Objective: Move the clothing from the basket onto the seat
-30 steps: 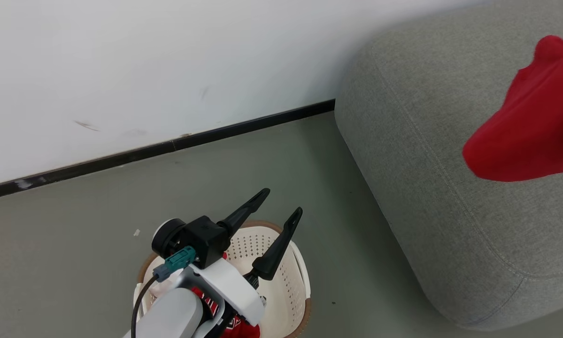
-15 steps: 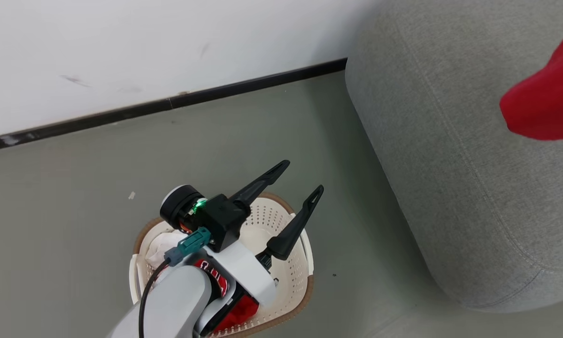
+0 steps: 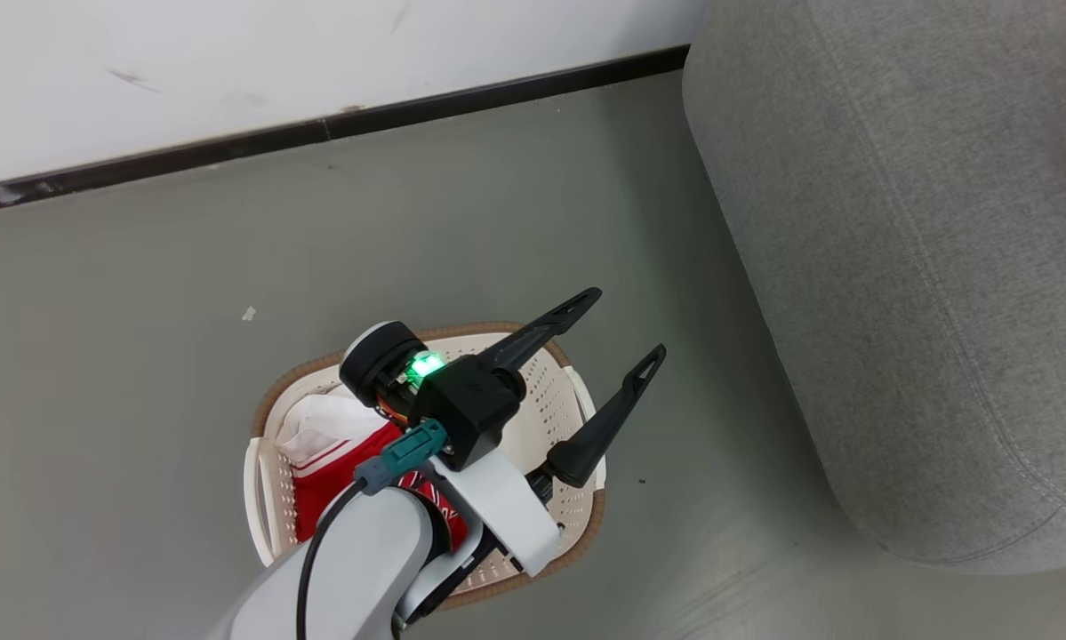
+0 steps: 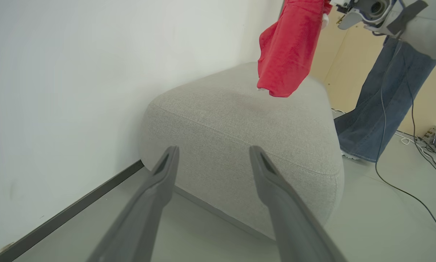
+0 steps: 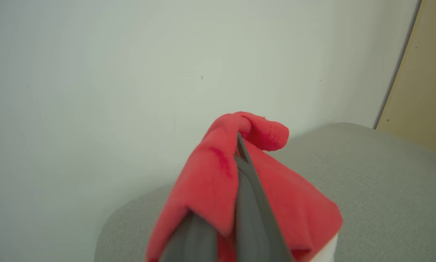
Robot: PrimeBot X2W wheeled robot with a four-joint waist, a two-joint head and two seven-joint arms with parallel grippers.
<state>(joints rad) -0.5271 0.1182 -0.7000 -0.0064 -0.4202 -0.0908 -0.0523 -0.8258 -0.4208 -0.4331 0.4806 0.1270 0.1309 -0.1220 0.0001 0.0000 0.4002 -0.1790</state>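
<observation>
While my right fingers [image 5: 247, 189] clamp a plain red garment [image 5: 210, 171] above the grey sofa [image 3: 897, 267], my left fingers [image 3: 604, 418] hang spread open over the laundry basket [image 3: 266, 484]. Can't read any lettering on the red-and-white garment [image 3: 337, 467] inside.

Black fingers on the left gripper [image 3: 626, 324], green light [image 3: 424, 364] glowing behind them! Beneath: cream-white perforated basket [image 3: 557, 416], brown rim, red clothing [image 3: 337, 476] with white lining. Ahead, the seat [image 3: 897, 267], plain grey weave. Right gripper [image 5: 239, 145], dark grey, wrapped in plain red garment [image 5: 210, 174].
</observation>
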